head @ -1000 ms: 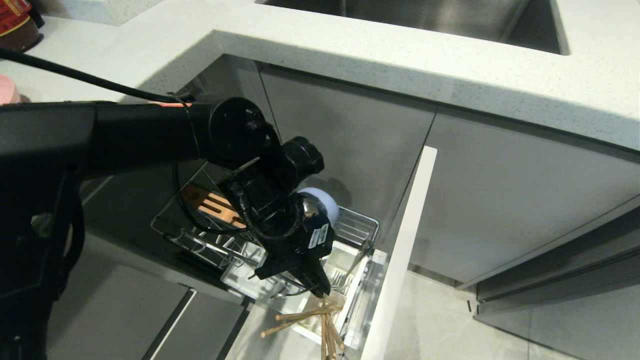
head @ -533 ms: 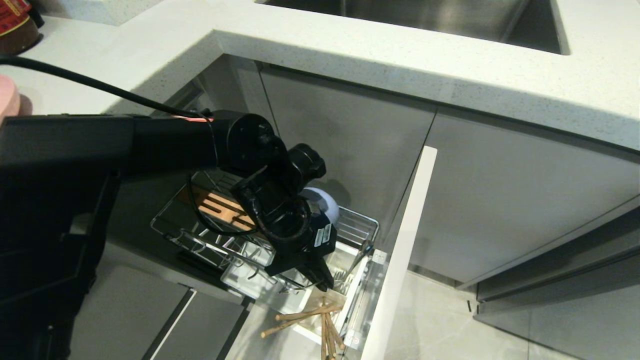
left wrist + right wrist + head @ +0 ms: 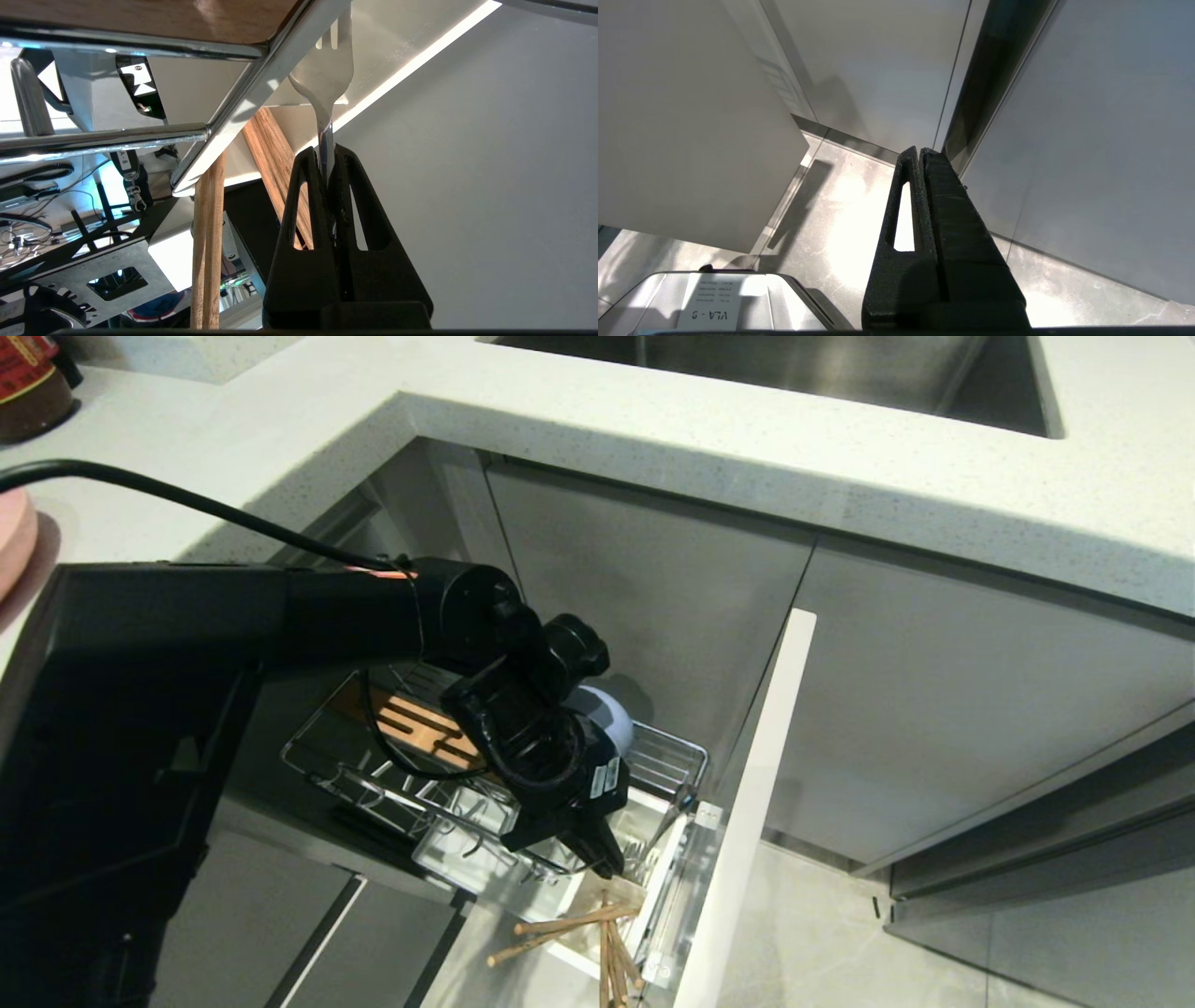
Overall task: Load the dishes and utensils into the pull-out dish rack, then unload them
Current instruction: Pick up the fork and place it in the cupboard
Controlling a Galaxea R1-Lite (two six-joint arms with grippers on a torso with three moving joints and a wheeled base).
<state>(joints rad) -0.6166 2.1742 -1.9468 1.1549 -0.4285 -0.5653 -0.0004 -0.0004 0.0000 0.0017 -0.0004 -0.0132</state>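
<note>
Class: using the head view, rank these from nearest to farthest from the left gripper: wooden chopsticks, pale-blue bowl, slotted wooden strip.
Measured from the left gripper:
1. Light-brown wooden chopsticks, just below its tips.
2. Small round pale-blue bowl, behind the wrist.
3. Slotted tan wooden strip, at the rack's far-left end.

Head view: we look steeply down from above at the pull-out dish rack [image 3: 485, 775].
Left wrist view: we sit close, sharing its chopsticks [image 3: 208, 242].
Right wrist view: we face floor and cabinets.
</note>
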